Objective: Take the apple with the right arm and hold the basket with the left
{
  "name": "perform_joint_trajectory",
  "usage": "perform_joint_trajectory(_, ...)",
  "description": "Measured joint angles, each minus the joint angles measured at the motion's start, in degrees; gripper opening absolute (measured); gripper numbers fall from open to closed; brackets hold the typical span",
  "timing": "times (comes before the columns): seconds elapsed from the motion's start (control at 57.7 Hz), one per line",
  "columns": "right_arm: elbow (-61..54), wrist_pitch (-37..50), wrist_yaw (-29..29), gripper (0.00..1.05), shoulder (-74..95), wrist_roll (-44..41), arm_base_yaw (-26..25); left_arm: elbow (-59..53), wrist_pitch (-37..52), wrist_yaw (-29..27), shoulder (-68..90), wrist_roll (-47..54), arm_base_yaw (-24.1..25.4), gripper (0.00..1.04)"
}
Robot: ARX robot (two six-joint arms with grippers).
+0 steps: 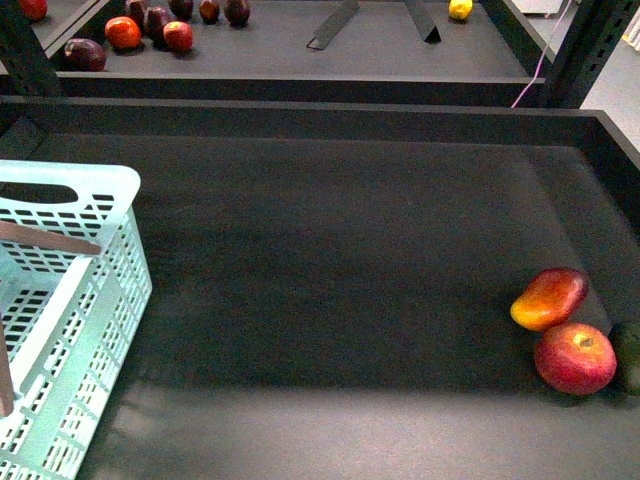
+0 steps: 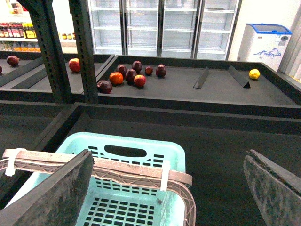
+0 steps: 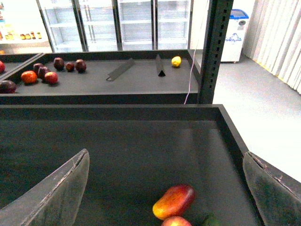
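Observation:
The red apple (image 1: 575, 358) lies at the front right of the dark tray, beside a red-orange mango (image 1: 549, 297) and a dark green fruit (image 1: 629, 355). In the right wrist view only the apple's top (image 3: 176, 221) shows at the picture's edge, between my open right gripper's (image 3: 167, 193) fingers (image 3: 56, 190), with the mango (image 3: 174, 201) just beyond. The aqua basket (image 1: 70, 300) stands at the front left. My open left gripper (image 2: 169, 188) hovers over its brown handle (image 2: 113, 167), bound with a white zip tie (image 2: 164, 175). Neither gripper shows in the front view.
A raised dark wall (image 1: 320, 115) bounds the tray at the back. Behind it a second tray holds several dark and red fruits (image 1: 150, 25) and a yellow fruit (image 1: 460, 9). A dark rack post (image 1: 585, 50) stands at the back right.

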Motion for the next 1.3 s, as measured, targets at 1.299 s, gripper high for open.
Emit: perform_joint_trajectory(1.299, 0.0, 0.0, 0.0, 0.96, 0.0, 0.0, 0.0, 16.7, 16.4, 18.8, 61.5, -51.0, 21.5, 0.97)
